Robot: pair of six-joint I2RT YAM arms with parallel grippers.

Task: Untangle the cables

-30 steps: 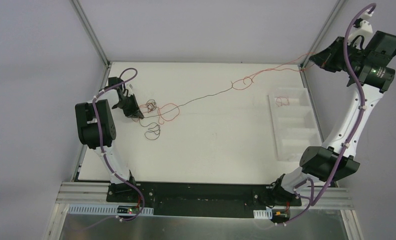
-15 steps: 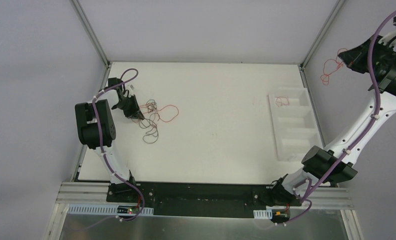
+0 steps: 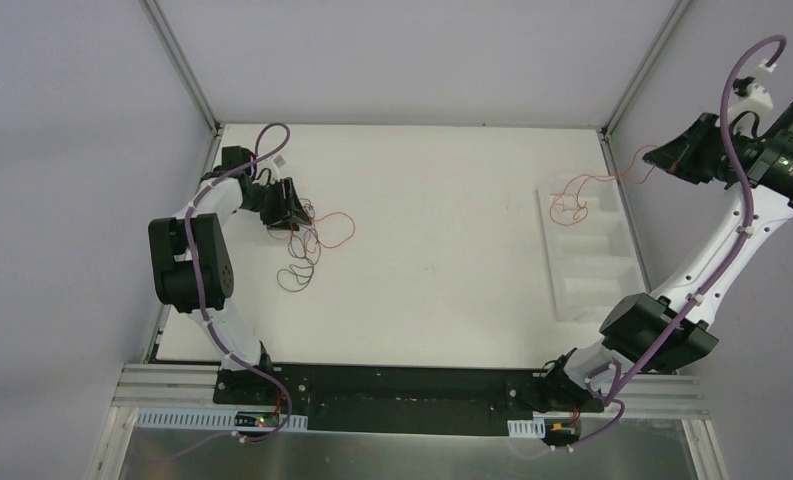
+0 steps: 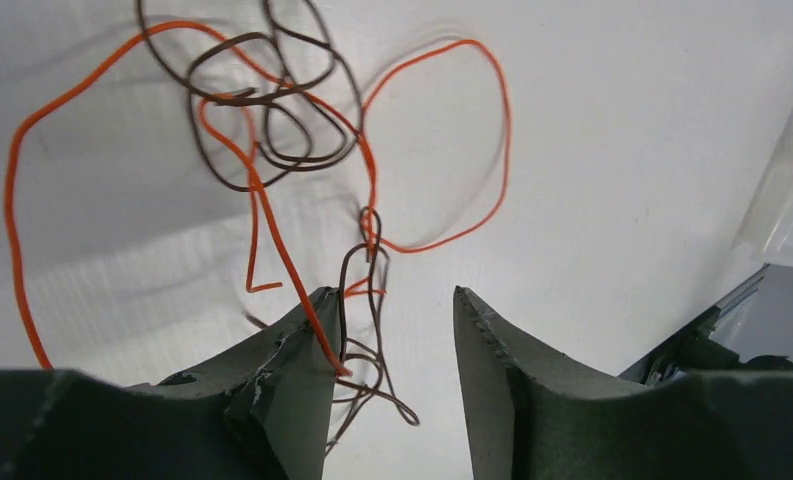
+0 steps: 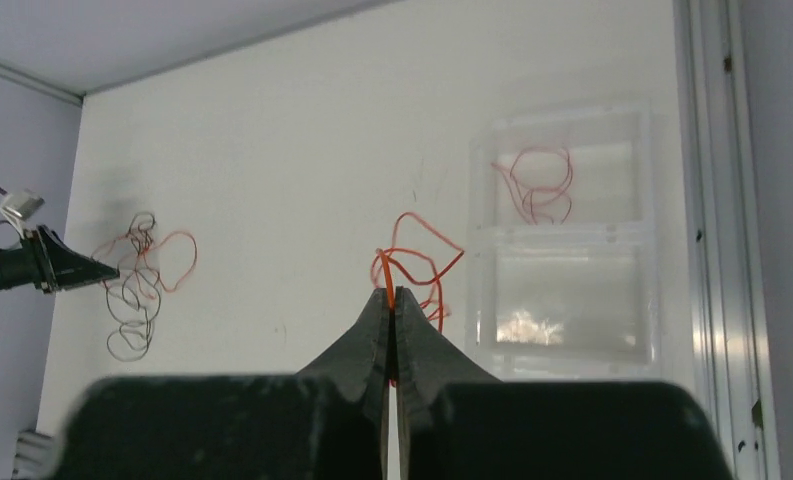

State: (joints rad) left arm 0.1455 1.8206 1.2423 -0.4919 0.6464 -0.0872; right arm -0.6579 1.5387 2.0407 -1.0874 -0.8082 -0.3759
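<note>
A tangle of thin curly cables lies at the table's back left: an orange cable (image 3: 338,228) (image 4: 257,190) looped with dark cables (image 3: 298,272) (image 4: 272,120). My left gripper (image 3: 290,212) (image 4: 392,315) is open right over the tangle's back end; an orange strand and a dark loop lie against its left finger (image 4: 292,360). My right gripper (image 3: 664,158) (image 5: 393,293) is raised at the far right and shut on a red cable (image 3: 600,180) (image 5: 417,262), which hangs free toward the tray. The tangle also shows in the right wrist view (image 5: 140,275).
A clear plastic tray (image 3: 594,300) (image 5: 572,330) with several compartments stands at the table's right edge; another red cable (image 5: 537,185) lies in its far compartment. Metal frame posts stand at the back corners.
The red cable was stretched from the tangle to my right gripper; it came free, and that gripper now hangs it by the tray. My left gripper moved back and right over the tangle.
</note>
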